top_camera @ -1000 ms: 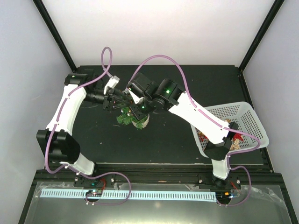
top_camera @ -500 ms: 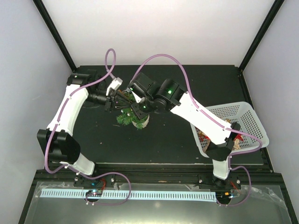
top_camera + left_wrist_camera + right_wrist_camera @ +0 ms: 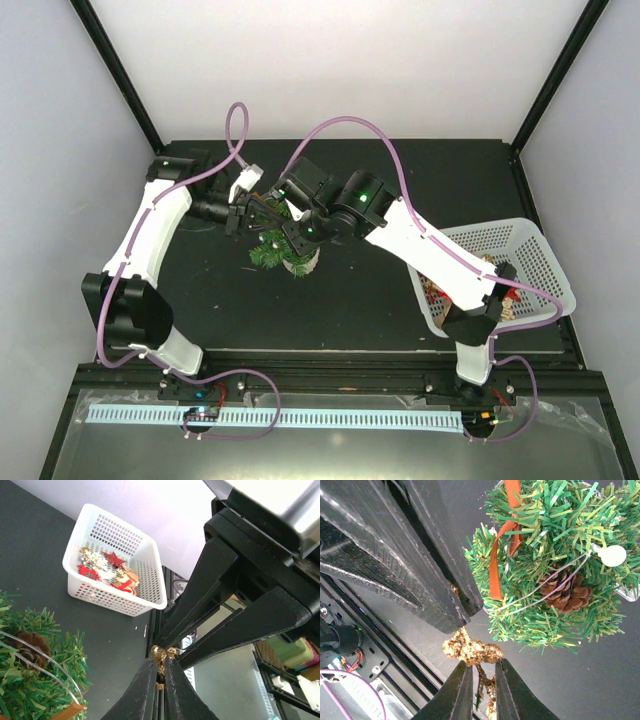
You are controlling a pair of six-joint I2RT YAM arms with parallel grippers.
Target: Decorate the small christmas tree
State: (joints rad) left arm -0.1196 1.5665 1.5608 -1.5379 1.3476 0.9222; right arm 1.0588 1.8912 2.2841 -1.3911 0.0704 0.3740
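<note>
- Two grippers are meeting over the small christmas tree [image 3: 283, 254], which is standing between the arms in the overhead view.
- The left gripper [image 3: 160, 664] is pinching a gold ornament [image 3: 161, 653]; the right gripper [image 3: 482, 666] is clamping its stem.
- The right wrist view is showing the tree's pine cone [image 3: 565, 592] and orange ribbon [image 3: 496, 555].

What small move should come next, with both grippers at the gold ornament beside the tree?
Probably open the left gripper a little and back it off. Both grippers look shut on the same gold glitter ornament. The right gripper holds it by its thin stem right beside the small christmas tree, so it seems placed to hang it.
</note>
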